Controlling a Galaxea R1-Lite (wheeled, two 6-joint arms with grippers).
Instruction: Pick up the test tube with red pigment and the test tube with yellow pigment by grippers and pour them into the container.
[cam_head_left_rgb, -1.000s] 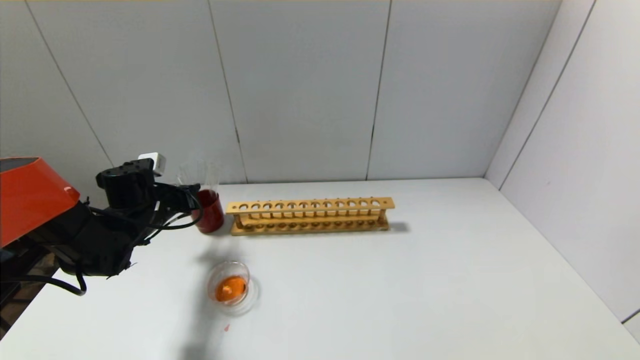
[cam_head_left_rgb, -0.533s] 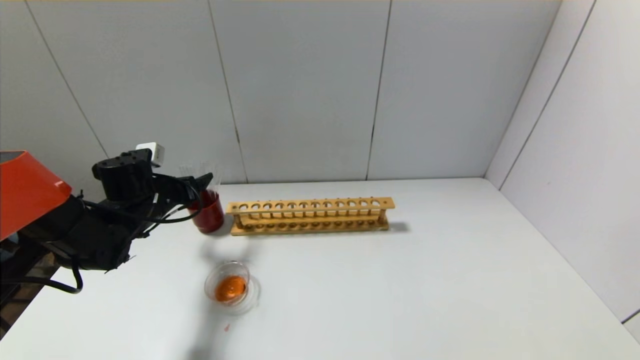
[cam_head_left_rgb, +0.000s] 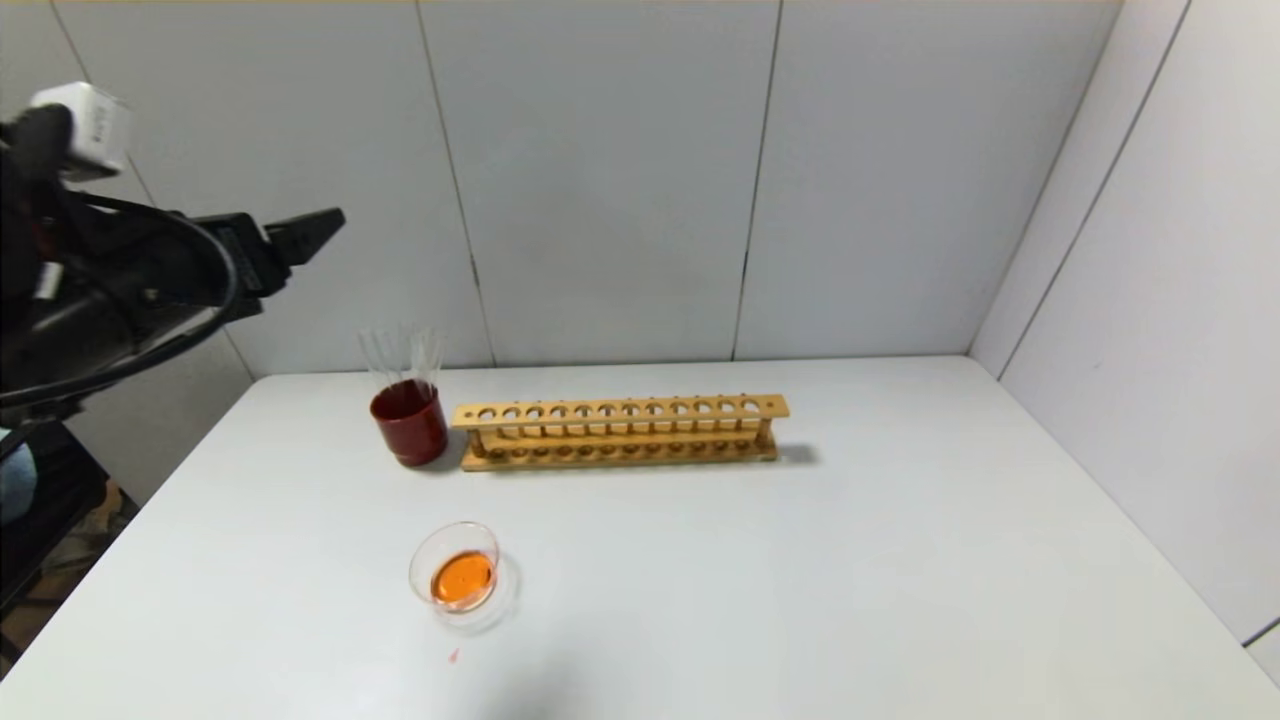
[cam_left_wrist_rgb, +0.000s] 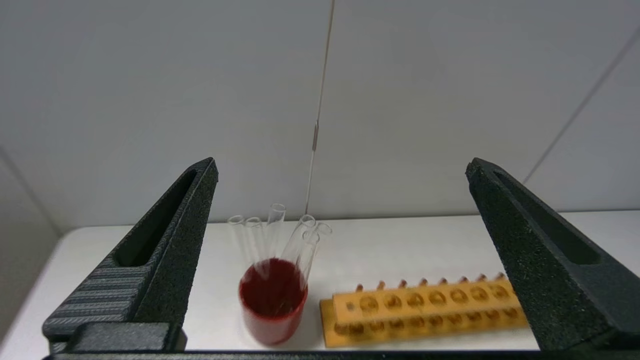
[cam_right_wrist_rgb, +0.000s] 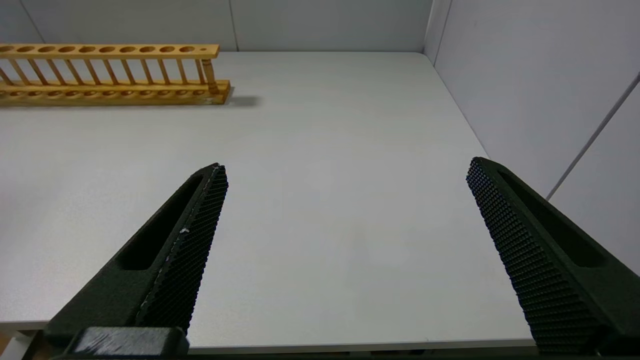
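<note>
Grey wall panels enclose a white table (cam_head_left_rgb: 800, 560), and I inspect it from the head and wrist views. My left gripper (cam_left_wrist_rgb: 340, 200) hangs high above the table's left rear, jaws wide apart and holding nothing; my right gripper (cam_right_wrist_rgb: 345, 200) sits low over the near right edge, jaws also apart and empty. I count one dish (cam_head_left_rgb: 456, 575) near the front left with orange liquid pooled in it, one dark red cup (cam_head_left_rgb: 410, 422) at the rear left, one wooden rack (cam_head_left_rgb: 620, 430) beside it with every hole vacant, and six clear tubes (cam_left_wrist_rgb: 272, 235) leaning in the cup. I cannot tell a red or a yellow tube apart among them; none shows colour. I judge the pouring done. Risks from here: a low left-arm pass could clip the leaning tubes and topple the cup, and a sweep could knock the dish and spill it.
</note>
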